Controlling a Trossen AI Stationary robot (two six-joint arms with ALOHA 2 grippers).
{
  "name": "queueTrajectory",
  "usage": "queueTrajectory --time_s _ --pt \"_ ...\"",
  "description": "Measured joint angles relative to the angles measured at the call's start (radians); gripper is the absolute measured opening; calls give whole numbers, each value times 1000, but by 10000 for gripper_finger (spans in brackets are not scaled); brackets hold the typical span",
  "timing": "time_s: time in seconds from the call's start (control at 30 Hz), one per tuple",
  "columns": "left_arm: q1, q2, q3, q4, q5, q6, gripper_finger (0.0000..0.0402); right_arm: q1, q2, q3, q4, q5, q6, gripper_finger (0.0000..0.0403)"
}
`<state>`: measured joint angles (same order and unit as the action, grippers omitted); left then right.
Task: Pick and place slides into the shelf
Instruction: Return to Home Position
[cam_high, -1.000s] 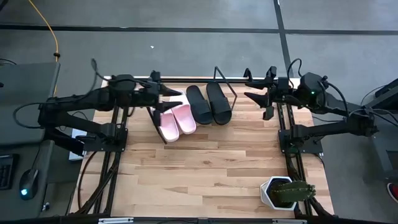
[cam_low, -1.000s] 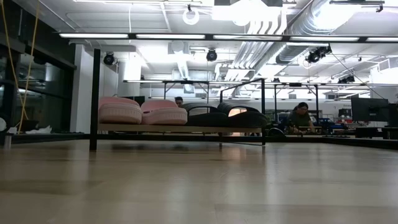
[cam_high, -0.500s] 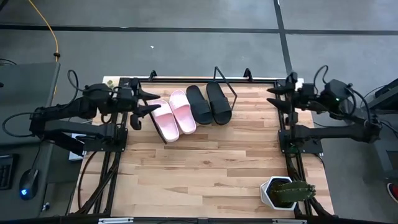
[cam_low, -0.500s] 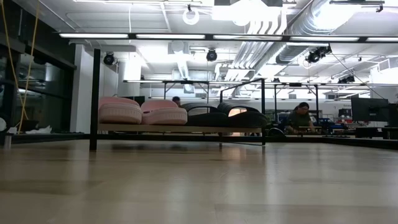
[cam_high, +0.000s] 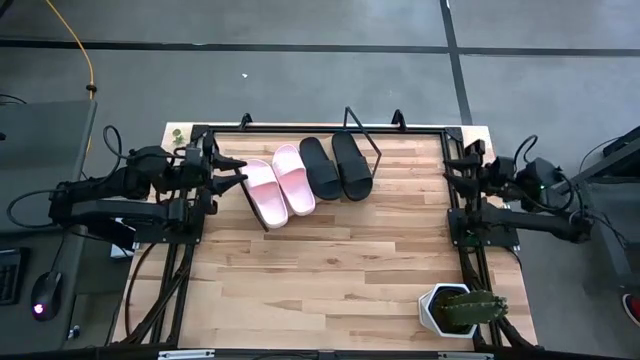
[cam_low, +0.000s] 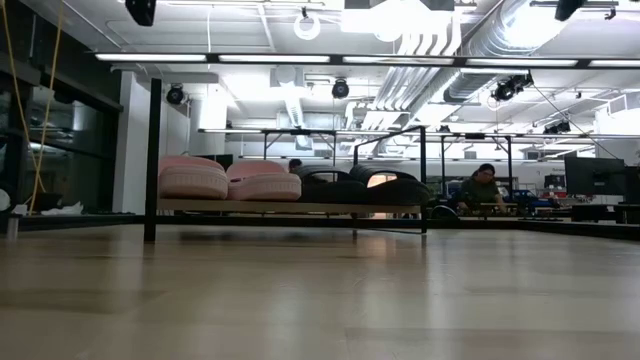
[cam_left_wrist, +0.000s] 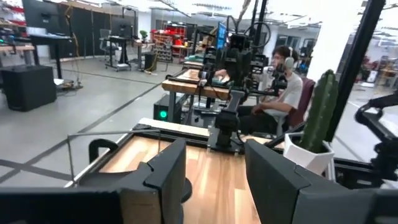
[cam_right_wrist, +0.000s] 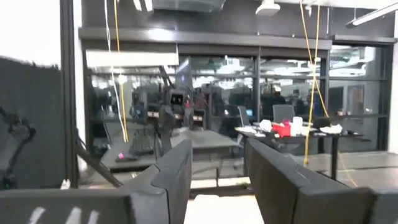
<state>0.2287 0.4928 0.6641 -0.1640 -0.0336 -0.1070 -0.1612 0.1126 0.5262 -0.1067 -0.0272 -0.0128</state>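
Two pale pink slides (cam_high: 278, 186) and two black slides (cam_high: 337, 167) lie side by side, soles down, on the shelf (cam_high: 372, 145) at the table's far edge. In the low view the pink slides (cam_low: 225, 179) and black slides (cam_low: 362, 186) sit in a row on the shelf's board (cam_low: 290, 207). My left gripper (cam_high: 238, 169) hangs open just left of the pink slides, pointing level toward the table's right, apart from them. My right gripper (cam_high: 450, 162) stands open by the table's right edge. Both wrist views show empty gaps: left gripper (cam_left_wrist: 214, 180), right gripper (cam_right_wrist: 217, 180).
A cactus in a white pot (cam_high: 460, 308) stands at the near right corner and also shows in the left wrist view as the cactus (cam_left_wrist: 320, 118). The wooden tabletop (cam_high: 320, 270) lies bare in front of the shelf. People sit in the room behind (cam_low: 483, 188).
Both arms have drawn back and sunk. My left gripper has gone from over the pink slides toward the table's left edge. My right gripper has gone toward the right edge. The slides have stayed in place on the shelf.
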Motion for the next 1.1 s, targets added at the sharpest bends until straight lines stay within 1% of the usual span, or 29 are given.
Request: queueTrajectory --time_s 0.1,0.27,0.4,0.57,0.7,0.8,1.1 --pt "0 -6 -23 0 13 -9 150 0 -49 -68 36 -4 31 135" --pt "0 -6 -78 37 20 -21 150 0 -68 -147 67 -34 57 133" --pt "0 -7 -151 142 45 -21 150 0 -68 -194 108 -45 57 133" --pt "-1 -8 -252 281 52 -33 149 0 -68 -275 262 -97 58 133" --pt "-1 -7 -327 388 53 -37 149 0 -69 -334 355 -97 39 132" --pt "-1 -8 -344 433 53 -50 149 0 -69 -372 399 -93 40 129" --pt "0 -7 -346 423 120 -58 149 0 -69 -432 440 -113 58 117"
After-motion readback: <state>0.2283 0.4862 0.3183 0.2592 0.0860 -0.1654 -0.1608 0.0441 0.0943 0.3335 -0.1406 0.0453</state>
